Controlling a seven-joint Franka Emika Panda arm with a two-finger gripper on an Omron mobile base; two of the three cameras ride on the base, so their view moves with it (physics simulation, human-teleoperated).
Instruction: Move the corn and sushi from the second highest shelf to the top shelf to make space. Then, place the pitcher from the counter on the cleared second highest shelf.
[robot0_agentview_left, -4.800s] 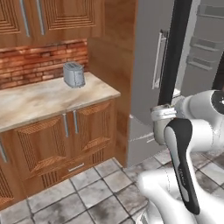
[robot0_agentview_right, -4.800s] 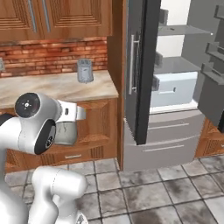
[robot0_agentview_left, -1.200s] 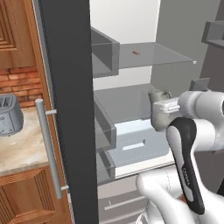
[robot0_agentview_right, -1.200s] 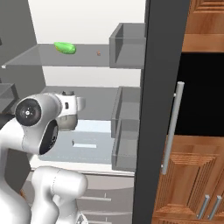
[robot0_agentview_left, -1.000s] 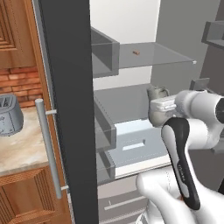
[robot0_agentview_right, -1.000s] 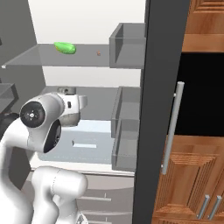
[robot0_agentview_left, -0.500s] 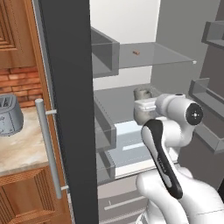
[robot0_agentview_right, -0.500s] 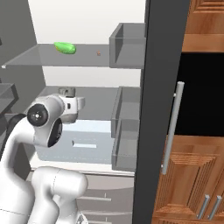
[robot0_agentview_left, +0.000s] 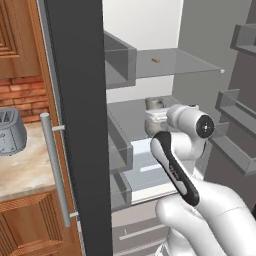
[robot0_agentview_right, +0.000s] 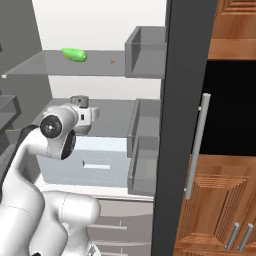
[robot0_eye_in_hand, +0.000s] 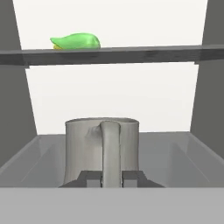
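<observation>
My gripper (robot0_eye_in_hand: 111, 178) is shut on the curved handle of the grey metal pitcher (robot0_eye_in_hand: 101, 148), which it holds upright inside the open fridge. The pitcher (robot0_agentview_left: 155, 103) hangs over the second highest shelf (robot0_agentview_left: 131, 114), near its front edge; whether it rests on the shelf is hidden. The pitcher (robot0_agentview_right: 79, 101) sits just beyond my white hand. On the top shelf (robot0_agentview_right: 35, 66) lies the green corn (robot0_agentview_right: 74, 54), with the tiny reddish-brown sushi (robot0_agentview_right: 112, 61) to its right. The corn (robot0_eye_in_hand: 75, 41) also lies above the pitcher, set back from the top shelf's front edge (robot0_eye_in_hand: 140, 54). The sushi (robot0_agentview_left: 155, 60) rests mid-shelf.
The dark open fridge door (robot0_agentview_left: 75, 125) with its long handle (robot0_agentview_left: 54, 170) stands at the left. Grey bins (robot0_agentview_right: 145, 45) line the fridge's side, and door bins (robot0_agentview_left: 240, 145) hang at the right. A clear drawer (robot0_agentview_right: 95, 165) lies below. A toaster (robot0_agentview_left: 10, 132) stands on the counter.
The base has driven from the counter to the fridge, shifting the whole view. In the last second my arm has reached deeper into the fridge, carrying the pitcher over the second highest shelf.
</observation>
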